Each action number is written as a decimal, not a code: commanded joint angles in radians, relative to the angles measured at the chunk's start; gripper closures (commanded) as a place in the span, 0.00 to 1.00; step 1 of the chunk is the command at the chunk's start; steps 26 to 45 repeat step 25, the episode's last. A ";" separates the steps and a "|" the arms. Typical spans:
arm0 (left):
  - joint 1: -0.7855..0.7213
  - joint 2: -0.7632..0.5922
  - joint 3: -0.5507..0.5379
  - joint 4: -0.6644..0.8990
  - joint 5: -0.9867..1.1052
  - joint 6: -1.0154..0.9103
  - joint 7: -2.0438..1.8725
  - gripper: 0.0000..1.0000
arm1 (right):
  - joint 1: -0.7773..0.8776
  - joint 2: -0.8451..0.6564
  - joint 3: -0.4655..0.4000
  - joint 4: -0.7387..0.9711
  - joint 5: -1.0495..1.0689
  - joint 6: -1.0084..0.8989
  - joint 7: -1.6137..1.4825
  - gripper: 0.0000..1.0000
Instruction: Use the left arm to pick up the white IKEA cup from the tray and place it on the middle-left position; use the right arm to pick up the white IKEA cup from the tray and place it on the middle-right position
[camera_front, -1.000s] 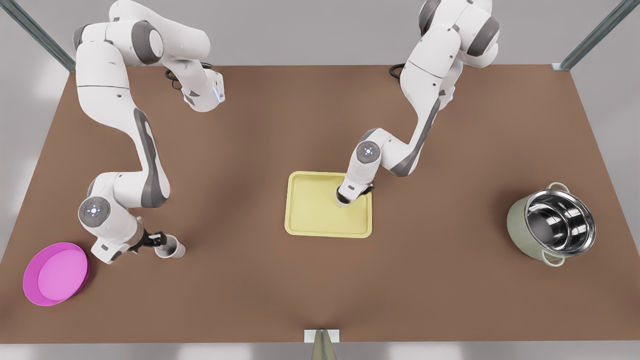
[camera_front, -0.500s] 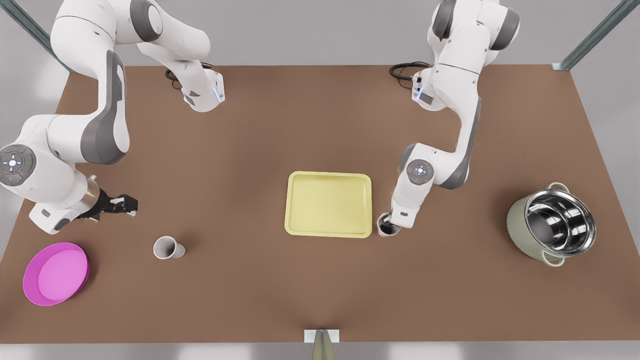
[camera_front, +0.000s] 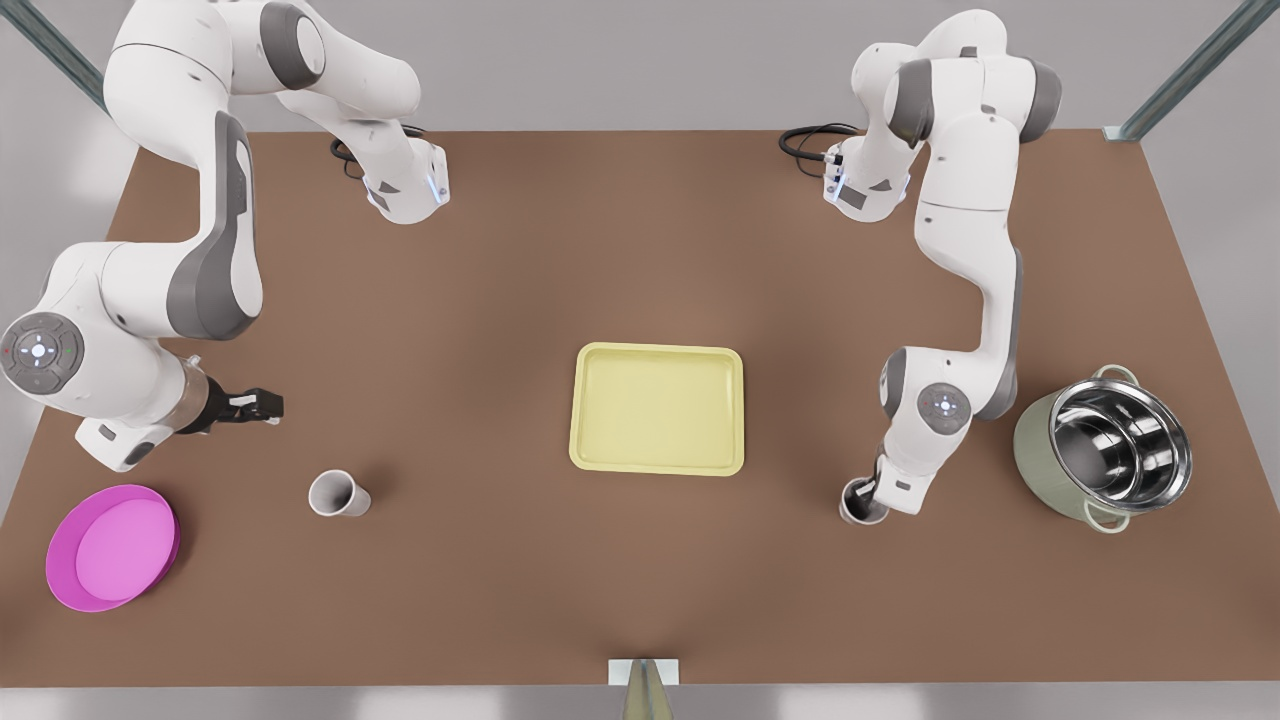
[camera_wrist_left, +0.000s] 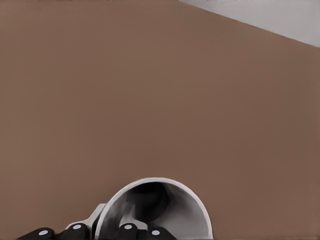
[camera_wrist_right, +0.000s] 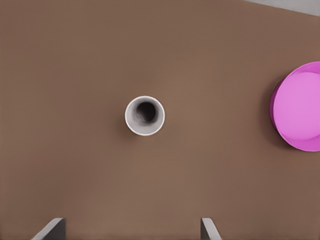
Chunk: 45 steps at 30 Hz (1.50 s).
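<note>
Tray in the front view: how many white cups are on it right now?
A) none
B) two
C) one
A: the tray is bare; one white cup stands on the table near the magenta dish, close to the open right gripper, and the left gripper holds the other white cup off the tray, toward the steel pot.

Plain brown table (camera_front: 560, 250) under soft even light, grey wall (camera_front: 620, 60) behind it

text: none legible | labels: none | brands: none | numbers: none
</note>
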 joint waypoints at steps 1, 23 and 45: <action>0.003 -0.001 0.000 0.001 0.001 0.050 0.339 0.00 | 0.000 0.000 0.000 0.000 0.001 -0.006 0.003 0.00; -0.014 -0.489 -0.021 0.161 0.001 -0.862 0.370 0.00 | -0.005 0.006 -0.017 0.003 -0.001 -0.004 0.005 0.00; -0.014 -0.489 -0.021 0.162 0.001 -0.862 0.370 0.00 | -0.006 0.006 -0.021 0.004 -0.001 -0.004 0.005 0.00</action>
